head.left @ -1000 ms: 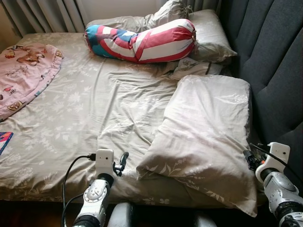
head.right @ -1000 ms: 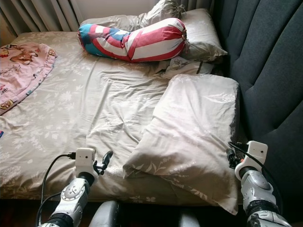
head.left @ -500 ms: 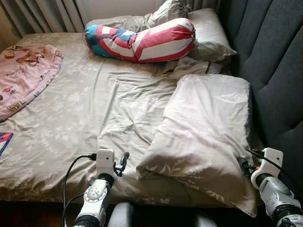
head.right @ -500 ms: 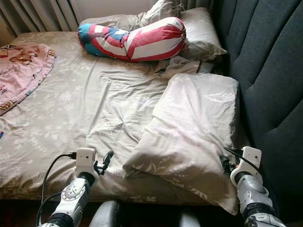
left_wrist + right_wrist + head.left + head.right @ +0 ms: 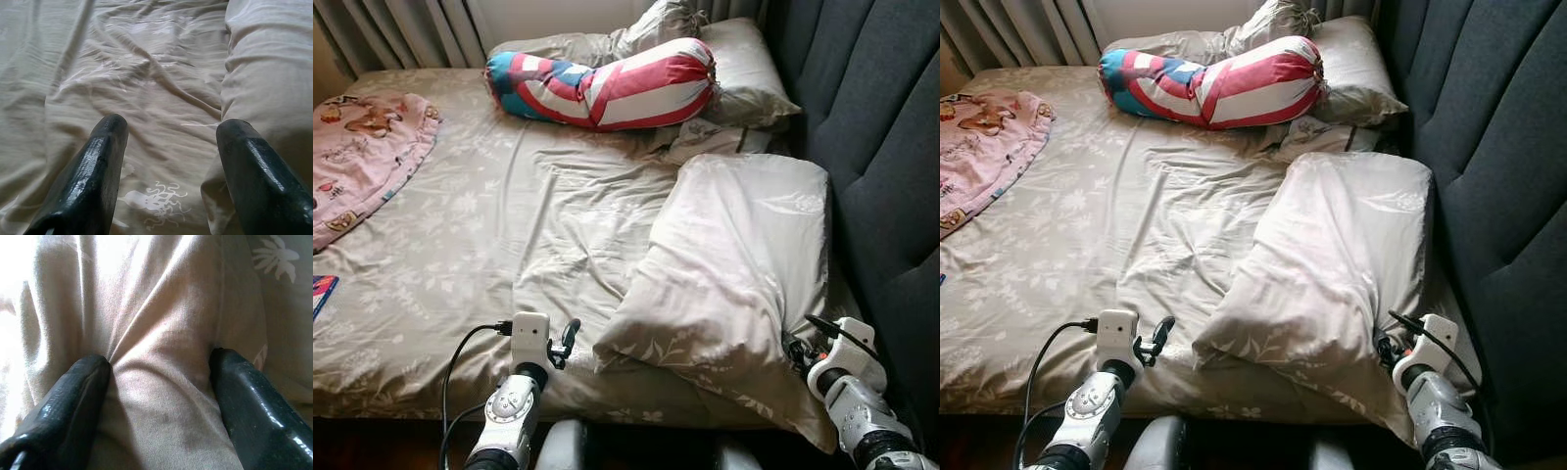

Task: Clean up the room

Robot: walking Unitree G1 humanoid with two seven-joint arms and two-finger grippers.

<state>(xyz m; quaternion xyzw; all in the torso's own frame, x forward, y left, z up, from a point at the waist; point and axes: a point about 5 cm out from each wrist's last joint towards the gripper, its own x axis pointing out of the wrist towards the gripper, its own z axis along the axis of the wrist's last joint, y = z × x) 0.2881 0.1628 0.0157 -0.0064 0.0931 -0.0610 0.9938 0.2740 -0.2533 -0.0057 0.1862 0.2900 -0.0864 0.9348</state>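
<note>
Large beige pillow (image 5: 734, 274) lies on right side of bed (image 5: 460, 255), beside dark headboard (image 5: 881, 147). Right gripper (image 5: 159, 377) pressed into pillow's near right edge, fingers spread, fabric bunched between. Left gripper (image 5: 171, 147) spread, hovering over sheet near pillow's left corner. Striped bolster (image 5: 602, 83) farther back
</note>
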